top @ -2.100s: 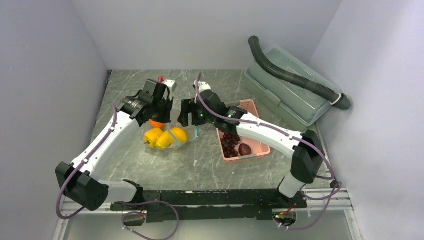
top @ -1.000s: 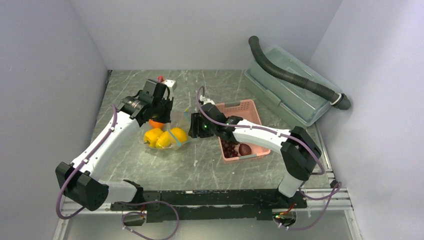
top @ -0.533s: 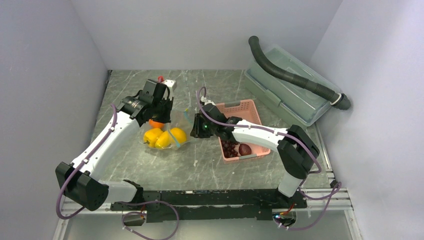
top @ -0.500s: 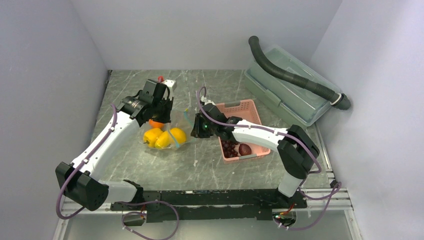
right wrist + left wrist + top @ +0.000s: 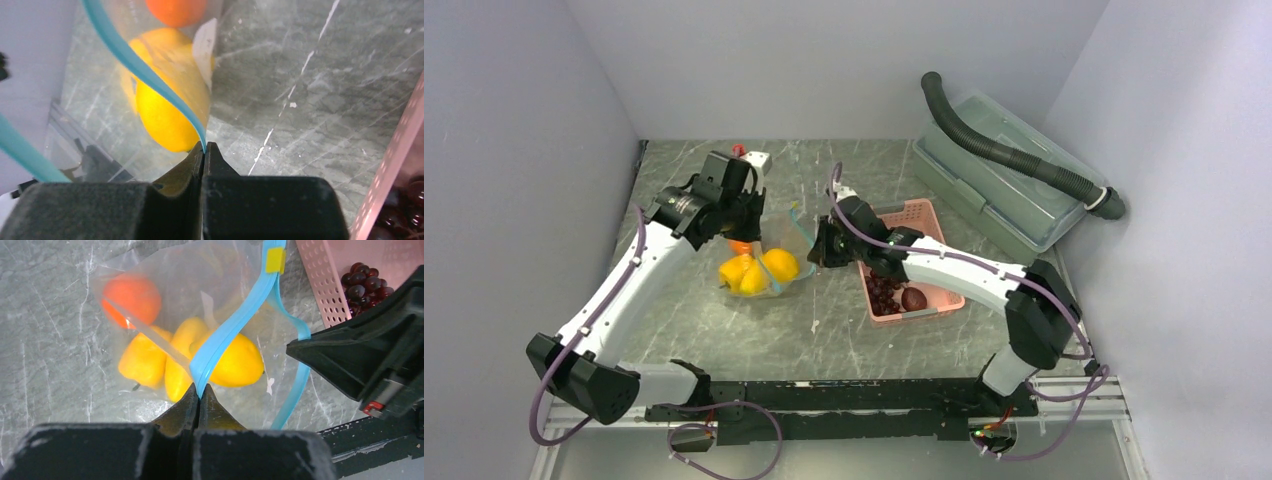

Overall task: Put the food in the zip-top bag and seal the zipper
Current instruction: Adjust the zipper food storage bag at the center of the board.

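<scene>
Left end effector [image 5: 198, 389], right end effector [image 5: 204, 146]: two tight on one zipper [image 5: 231, 327].

**A robot test cell in a lab**

Two white-and-black robot arms, the left arm [image 5: 624, 290] and the right arm [image 5: 964, 270], are bolted to a black mounting plate [image 5: 844, 395] at the near edge of a grey marble-patterned table [image 5: 724, 325]. Plain pale wall panels [image 5: 514, 150] box the table in on three sides. Purple cables [image 5: 542, 405] loop loose at the arm bases. The props look staged: toy grapes [image 5: 884, 290] in a pink slotted basket [image 5: 924, 215], yellow toy fruit [image 5: 779, 265] in a zip-top bag [image 5: 784, 235], and a clear lidded storage box [image 5: 1014, 205] with a corrugated hose [image 5: 1004, 150] lying across it.
</scene>
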Tool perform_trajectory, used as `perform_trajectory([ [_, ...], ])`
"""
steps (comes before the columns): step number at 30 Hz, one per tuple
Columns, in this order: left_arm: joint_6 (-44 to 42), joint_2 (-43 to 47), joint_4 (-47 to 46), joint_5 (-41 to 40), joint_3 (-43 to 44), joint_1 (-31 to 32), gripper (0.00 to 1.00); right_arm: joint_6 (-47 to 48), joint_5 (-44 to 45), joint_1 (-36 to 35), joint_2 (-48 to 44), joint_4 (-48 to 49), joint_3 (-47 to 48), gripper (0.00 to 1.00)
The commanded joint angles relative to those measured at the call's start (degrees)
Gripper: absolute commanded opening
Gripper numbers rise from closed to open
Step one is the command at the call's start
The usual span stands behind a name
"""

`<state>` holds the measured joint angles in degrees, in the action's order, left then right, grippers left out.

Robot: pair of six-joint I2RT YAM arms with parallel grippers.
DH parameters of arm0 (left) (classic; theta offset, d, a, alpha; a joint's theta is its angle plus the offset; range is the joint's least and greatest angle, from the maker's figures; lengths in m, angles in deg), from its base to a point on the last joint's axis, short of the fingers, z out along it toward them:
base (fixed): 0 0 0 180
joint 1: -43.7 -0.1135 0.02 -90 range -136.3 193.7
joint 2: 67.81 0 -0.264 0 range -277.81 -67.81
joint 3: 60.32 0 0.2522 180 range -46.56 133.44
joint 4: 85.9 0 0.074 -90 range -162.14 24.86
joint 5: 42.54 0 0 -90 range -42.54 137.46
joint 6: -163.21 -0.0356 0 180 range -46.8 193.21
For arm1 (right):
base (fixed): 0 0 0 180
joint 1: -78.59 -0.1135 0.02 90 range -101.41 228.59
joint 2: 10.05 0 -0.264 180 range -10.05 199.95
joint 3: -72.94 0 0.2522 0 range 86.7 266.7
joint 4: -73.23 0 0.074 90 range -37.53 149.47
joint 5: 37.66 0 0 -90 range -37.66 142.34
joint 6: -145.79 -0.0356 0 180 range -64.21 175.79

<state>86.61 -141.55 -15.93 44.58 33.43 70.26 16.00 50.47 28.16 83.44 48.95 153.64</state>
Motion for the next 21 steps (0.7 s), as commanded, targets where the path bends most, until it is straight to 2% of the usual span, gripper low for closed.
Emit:
perform_trajectory([
  [1,1.18,2.62,2.95,0.12,4.88,0.14,0.0,3.86,0.85,0.25,-6.33,-1.33,4.44,0.0],
  [13,1.88,1.94,10.42,5.69,13.67,0.15,0.0,12.83,-2.23,-0.78,-12.5,-13.01,13.7,0.0],
  [21,2.71,2.22,10.29,9.89,14.31,0.14,0.0,16.6,-6.9,-0.89,-10.65,-22.41,21.81,0.0],
])
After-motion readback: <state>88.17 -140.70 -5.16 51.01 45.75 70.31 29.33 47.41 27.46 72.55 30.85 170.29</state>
